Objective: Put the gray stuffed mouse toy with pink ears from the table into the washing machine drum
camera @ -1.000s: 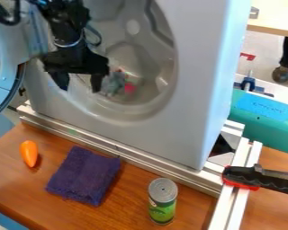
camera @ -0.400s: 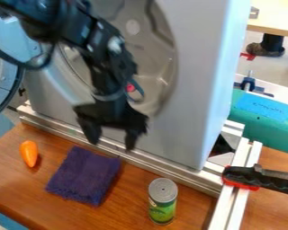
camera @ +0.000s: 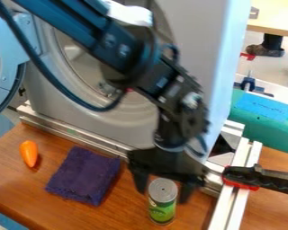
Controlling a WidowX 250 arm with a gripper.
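Your can (camera: 163, 212) stands upright on the wood-grained table (camera: 125, 215), a smooth cylinder with a ringed, dull metal top and a green label. Your gripper (camera: 162, 195) is right at it, pincer spread wide, one finger to each side of the can's top as the camera sees it; you can't tell whether either one touches the metal. Left of the can lies a dark purple cloth (camera: 84, 175), fuzzy and roughly square, and well beyond that a glossy, tapered orange carrot (camera: 29, 153). Behind the can run the grooved metal rail (camera: 74, 131) and the pale, smooth washing machine (camera: 200, 27) with its round opening. To the can's right sits a black clamp (camera: 269, 180) with a red pad. Compared with the frame just before, your gripper has come down from in front of the machine to the can; the can, cloth and carrot haven't moved.
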